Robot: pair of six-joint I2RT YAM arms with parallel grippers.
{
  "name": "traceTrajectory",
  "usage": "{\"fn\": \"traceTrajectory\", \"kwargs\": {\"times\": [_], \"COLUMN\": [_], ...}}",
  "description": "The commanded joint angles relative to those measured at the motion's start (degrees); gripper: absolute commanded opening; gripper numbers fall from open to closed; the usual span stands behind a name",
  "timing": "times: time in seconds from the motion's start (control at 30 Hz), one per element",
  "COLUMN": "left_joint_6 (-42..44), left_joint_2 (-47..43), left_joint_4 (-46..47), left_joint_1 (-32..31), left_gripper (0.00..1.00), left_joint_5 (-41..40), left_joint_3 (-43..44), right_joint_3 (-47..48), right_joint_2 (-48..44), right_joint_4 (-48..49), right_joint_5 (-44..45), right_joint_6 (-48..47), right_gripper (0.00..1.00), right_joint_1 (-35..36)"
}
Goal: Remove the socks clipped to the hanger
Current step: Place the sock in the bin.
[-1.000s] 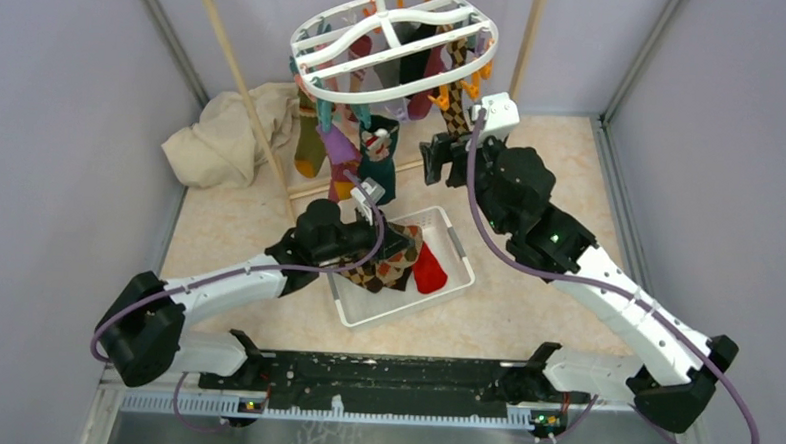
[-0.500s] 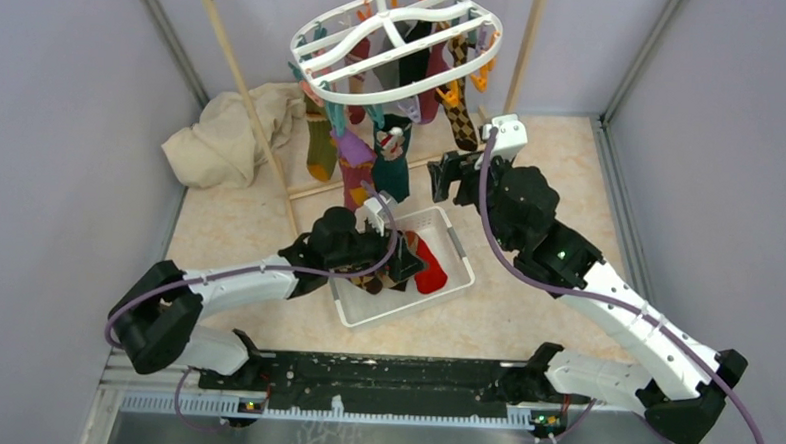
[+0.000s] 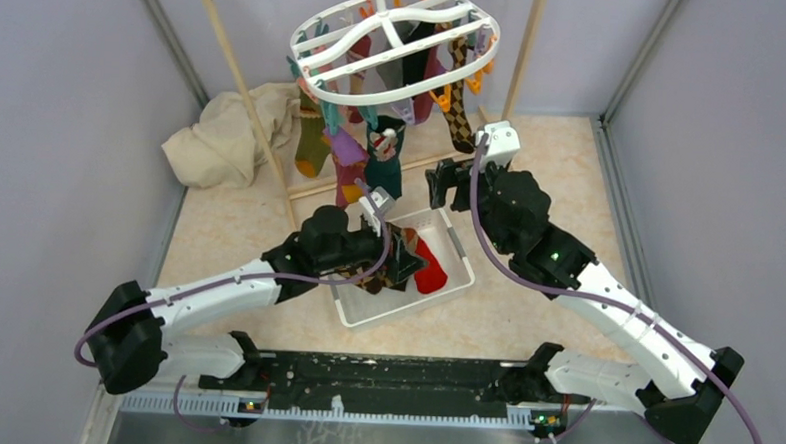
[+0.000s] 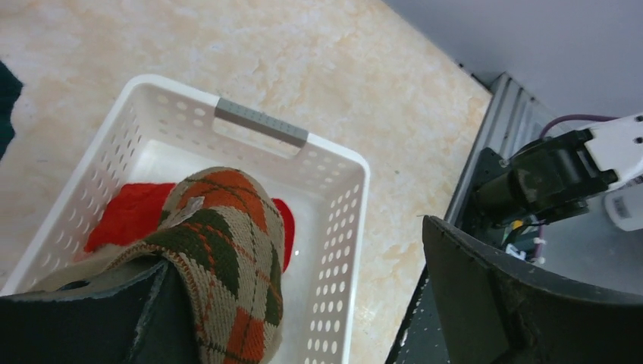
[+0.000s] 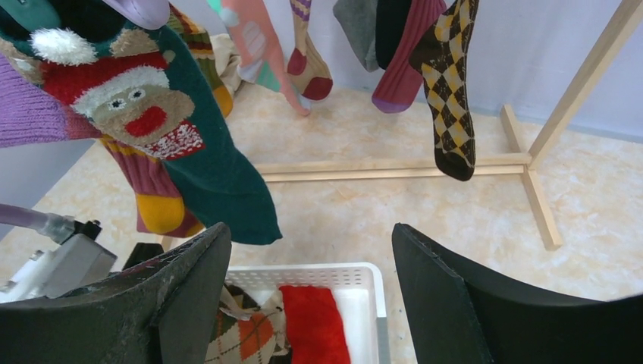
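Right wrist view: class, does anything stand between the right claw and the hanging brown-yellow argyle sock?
Nothing visible does. The right claw is open, with clear air up to the argyle sock; the green Christmas sock hangs off to one side.

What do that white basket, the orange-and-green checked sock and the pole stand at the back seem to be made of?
The basket looks like moulded plastic: smooth, slightly glossy white walls pierced by neat rows of holes. The checked sock looks knitted, perhaps wool or a blend: matte, with visible stitch ribs. The stand looks like bare pale wood: square-cut bars joined at right angles.
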Motion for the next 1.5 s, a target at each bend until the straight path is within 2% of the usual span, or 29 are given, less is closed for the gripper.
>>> {"fn": "traceTrajectory", "kwargs": {"times": [0.0,0.07,0.27,0.37,0.53,0.63,0.83,0.93,1.17,1.27,1.47], "left_joint_6": [5.7,9.9,15.3,16.5,15.3,15.2,13.8,11.9,9.1,7.5,5.7], "left_joint_2": [2.9,5.3,13.1,18.2,29.9,33.9,29.6,25.5,5.8,-0.2,-6.5], "left_joint_4": [-6.4,-10.8,-14.9,-20.9,-45.8,-53.0,-51.3,-50.1,-34.6,-33.2,-33.2], "left_joint_1": [-2.8,-7.2,-10.5,-10.5,-10.4,-10.7,-10.7,-10.9,-10.8,-10.7,-10.7], "left_gripper": [0.99,0.99,0.99,0.99,0.99,0.99,0.99,0.99,0.99,0.99,0.99], "left_joint_5": [-6.1,-18.5,-23.4,-21.8,-15.8,-10.8,-3.2,-4.7,-8.3,-12.5,-18.5], "left_joint_3": [4.2,7.3,13.7,19.5,36.5,41.1,36.9,34.4,20.3,16.8,13.2], "right_joint_3": [-0.1,0.0,0.9,2.2,3.7,3.3,3.2,3.2,2.4,2.1,-0.8], "right_joint_2": [0.0,-0.1,-0.8,-1.3,-1.6,-2.2,-2.5,-2.6,-1.0,0.6,3.7], "right_joint_4": [3.4,3.0,1.1,-1.3,-5.9,-7.0,-8.1,-8.0,-4.3,-1.3,7.9], "right_joint_5": [0.4,1.7,4.7,5.5,6.1,5.7,4.7,3.9,-1.8,-7.4,-16.7], "right_joint_6": [0.9,1.0,1.2,1.9,2.8,3.4,3.5,3.5,3.2,2.3,1.7], "right_gripper": [0.78,0.79,0.80,0.81,0.82,0.82,0.83,0.83,0.83,0.82,0.82], "right_joint_1": [0.6,0.6,0.5,0.1,-0.8,-1.3,-2.2,-2.7,-3.1,-3.0,-3.0]}}
